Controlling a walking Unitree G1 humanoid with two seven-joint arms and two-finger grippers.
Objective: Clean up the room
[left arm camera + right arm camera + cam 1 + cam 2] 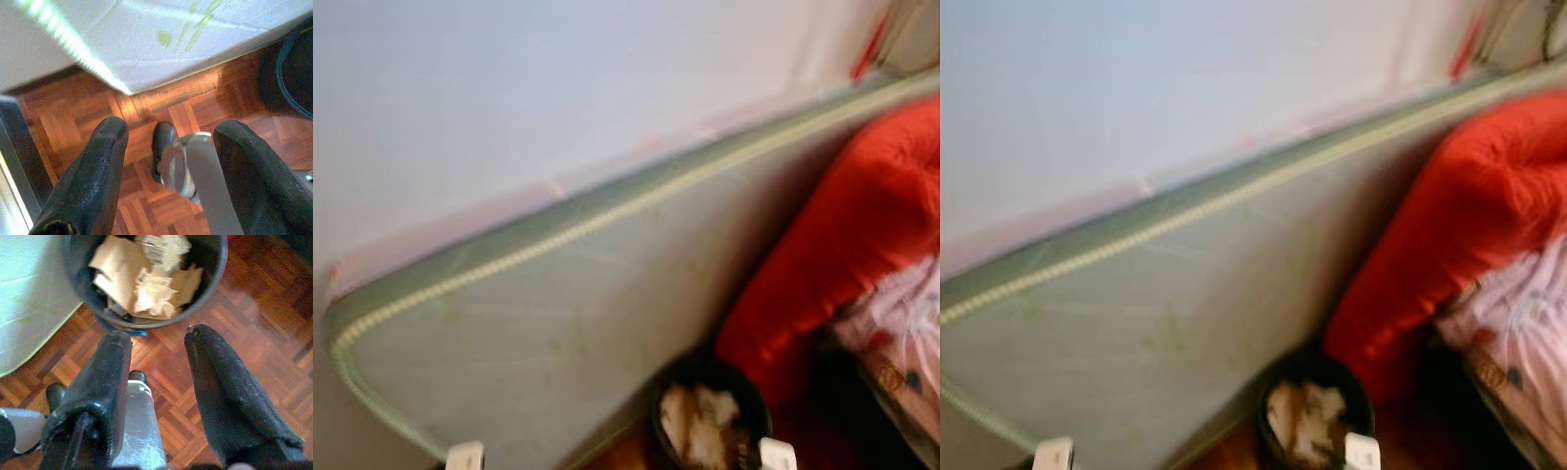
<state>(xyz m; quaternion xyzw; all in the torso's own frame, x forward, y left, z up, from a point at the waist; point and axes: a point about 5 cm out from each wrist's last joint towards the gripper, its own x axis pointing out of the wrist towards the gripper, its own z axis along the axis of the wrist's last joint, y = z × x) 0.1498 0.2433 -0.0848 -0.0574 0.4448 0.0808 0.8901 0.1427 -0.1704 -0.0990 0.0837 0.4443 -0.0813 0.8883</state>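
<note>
A: Against the pale wall (558, 88), across most of both head views: a green mattress (558, 333) stood on its long edge, piping along the rim, all of it blurred.

B: And to the right of it?

A: Heaped red bedding (842, 245), pressed up against the mattress face. Below that, a pink patterned cloth (901, 323), too smeared to say more.

B: Down low, between mattress and bedding?

A: A round black bin (215, 279), standing upright on the parquet floor (234, 313), just beside the mattress's lower edge. Partly filled with crumpled brown and white paper (142, 279). Probably the drop-off point for any rubbish, so the thing to steer by.

B: Lying which way from the hands?

A: Ahead and below, toward the robot's right. Seen nearly whole just beyond the right gripper (156, 333), fingers spread apart, nothing between them. From the left gripper (173, 125), likewise spread and empty, just a sliver of dark rim off to one side, with the mattress corner straight ahead.

B: So nearer the right arm?

A: Clearly nearer, judging from both wrist cameras. No long axis to line up on, being round. Mouth facing straight up, so best approached from above.

B: Anything to carry there yet?

A: Nothing held in either gripper, so probably a matter of turning to look for litter first
</note>
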